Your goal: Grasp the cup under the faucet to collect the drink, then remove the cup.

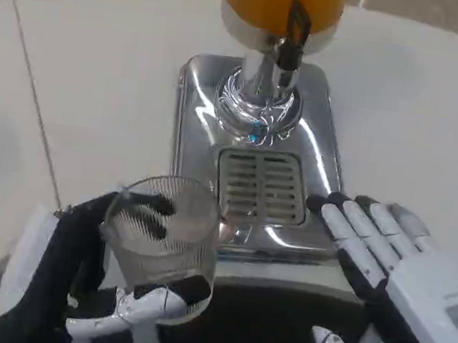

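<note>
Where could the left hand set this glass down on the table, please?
Bare white table lies left of the chrome dispenser base, and more to its right. The near edge is crowded: left hand holding the ribbed glass, and right hand.

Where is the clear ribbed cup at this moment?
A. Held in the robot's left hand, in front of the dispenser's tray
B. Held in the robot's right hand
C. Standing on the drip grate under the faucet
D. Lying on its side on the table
A: the left hand wraps its fingers around the cup, upright and near the tray's front edge, short of the drip grate; the right hand lies open beside the tray.
</note>
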Tool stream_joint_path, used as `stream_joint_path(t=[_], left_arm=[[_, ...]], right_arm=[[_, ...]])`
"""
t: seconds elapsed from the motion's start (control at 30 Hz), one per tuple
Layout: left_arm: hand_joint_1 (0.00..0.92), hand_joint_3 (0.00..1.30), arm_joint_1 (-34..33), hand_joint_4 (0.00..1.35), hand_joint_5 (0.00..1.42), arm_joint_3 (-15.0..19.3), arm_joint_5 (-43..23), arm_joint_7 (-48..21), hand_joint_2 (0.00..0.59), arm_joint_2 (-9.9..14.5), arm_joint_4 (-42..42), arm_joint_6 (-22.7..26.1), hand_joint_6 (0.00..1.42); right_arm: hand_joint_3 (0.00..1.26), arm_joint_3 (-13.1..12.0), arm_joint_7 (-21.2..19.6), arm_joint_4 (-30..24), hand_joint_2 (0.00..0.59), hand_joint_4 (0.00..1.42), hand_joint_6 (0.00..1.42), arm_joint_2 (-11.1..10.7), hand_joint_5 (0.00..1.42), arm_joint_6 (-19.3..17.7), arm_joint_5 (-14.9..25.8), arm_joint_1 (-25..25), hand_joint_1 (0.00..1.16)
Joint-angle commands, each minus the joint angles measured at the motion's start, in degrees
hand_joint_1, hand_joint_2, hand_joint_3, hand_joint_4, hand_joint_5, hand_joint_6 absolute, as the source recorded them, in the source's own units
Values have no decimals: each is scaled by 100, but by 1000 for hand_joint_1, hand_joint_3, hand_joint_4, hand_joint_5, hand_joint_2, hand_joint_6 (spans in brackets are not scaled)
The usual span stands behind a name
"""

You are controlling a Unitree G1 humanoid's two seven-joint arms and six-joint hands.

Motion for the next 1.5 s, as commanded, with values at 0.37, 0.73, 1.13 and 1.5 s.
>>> stream_joint_path(t=[0.37, 0.73, 1.13, 1.5], left_arm=[[663, 1066, 39, 1157, 1421, 3, 66, -57, 67, -83, -141, 9, 1424], [660, 1056, -809, 1153, 1408, -159, 487, 322, 68, -461, 551, 222, 1424], [660, 1058, -2640, 1141, 1407, -738, 1002, 1371, 68, -832, 2793, -12, 1424], [661, 1065, -3901, 1140, 1407, -904, 929, 2050, 69, -854, 4659, -248, 1424]], right_arm=[[0, 2, 92, -28, 586, 0, 11, 66, 0, 218, -64, 107, 195], [0, 137, 212, -160, 586, 0, 15, 383, 0, 603, -309, 230, 210], [0, 437, 501, -445, 586, 0, 16, 861, 0, 984, -817, 176, 221], [0, 383, 809, -528, 586, 0, 16, 866, 0, 1046, -929, 43, 229]])
